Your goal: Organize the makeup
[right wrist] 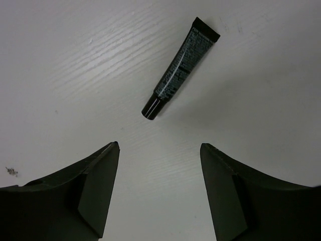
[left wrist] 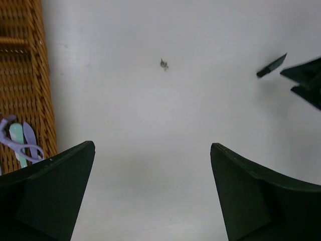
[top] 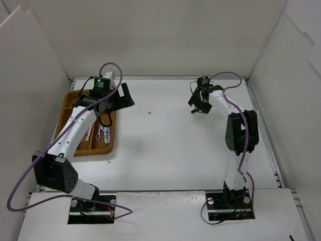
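A small black tube [right wrist: 180, 68] lies on the white table just ahead of my right gripper [right wrist: 159, 145], which is open and empty above it. The tube also shows far right in the left wrist view [left wrist: 271, 66]. My left gripper [left wrist: 152, 146] is open and empty over bare table, just right of the brown wicker tray [left wrist: 30, 75]. A purple curler [left wrist: 12, 138] and a pale teal piece [left wrist: 18, 140] lie in the tray. From above, the left gripper [top: 125, 97] sits at the tray's [top: 67, 108] right edge and the right gripper [top: 197, 104] is mid-right. Other makeup is hidden.
White walls enclose the table on three sides. A small dark speck [top: 149, 112] lies on the table between the grippers. The left arm crosses over the tray. The right gripper's dark body [left wrist: 306, 80] shows at the right edge of the left wrist view.
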Tool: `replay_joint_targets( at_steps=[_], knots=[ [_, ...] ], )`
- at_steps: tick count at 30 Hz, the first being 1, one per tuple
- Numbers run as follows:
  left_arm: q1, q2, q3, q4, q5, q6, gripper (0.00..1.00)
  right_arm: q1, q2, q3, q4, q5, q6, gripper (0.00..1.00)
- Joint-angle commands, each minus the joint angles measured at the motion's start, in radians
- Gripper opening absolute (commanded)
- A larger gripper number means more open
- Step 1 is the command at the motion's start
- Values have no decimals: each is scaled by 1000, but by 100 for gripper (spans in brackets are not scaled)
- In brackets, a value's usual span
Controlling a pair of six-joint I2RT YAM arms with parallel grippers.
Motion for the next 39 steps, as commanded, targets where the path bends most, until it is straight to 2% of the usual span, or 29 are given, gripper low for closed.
replay_joint_targets(
  at_steps=[1,7,11,22,23,24,27,29,32,33,34,35,39],
  knots=[
    [-51,-54,-10,-104,-24,98,94,-8,66,98,-32,45,78,62],
    [-129,-146,-128,-132,-36,105,95,-29,174,167,-35,45,143,62],
    [-140,-153,-139,-124,-24,93,95,-37,218,191,-38,65,170,60],
    [-161,-103,-91,-127,-4,105,95,-34,256,191,-60,34,121,26],
    [-161,-101,-93,-124,5,107,95,-31,253,185,-60,27,114,18],
    [-161,-100,-93,-121,12,105,95,-32,247,180,-61,21,106,16],
    [-161,-100,-99,-90,67,110,95,-9,207,152,-58,-4,26,5],
    [-161,-101,-105,-45,128,101,96,30,154,140,-54,-13,-92,0],
    [-161,-94,-110,14,203,61,96,104,28,67,-3,-42,-292,0],
    [-161,-84,-105,23,219,50,96,122,-16,-4,12,-45,-331,0],
    [-161,-81,-102,43,243,38,96,161,-111,-44,32,-45,-397,0],
    [-161,-75,-97,52,255,14,96,179,-156,-131,73,-67,-431,0],
    [-170,-48,-85,109,320,-49,96,239,-372,-308,136,-153,-514,0]
  ],
)
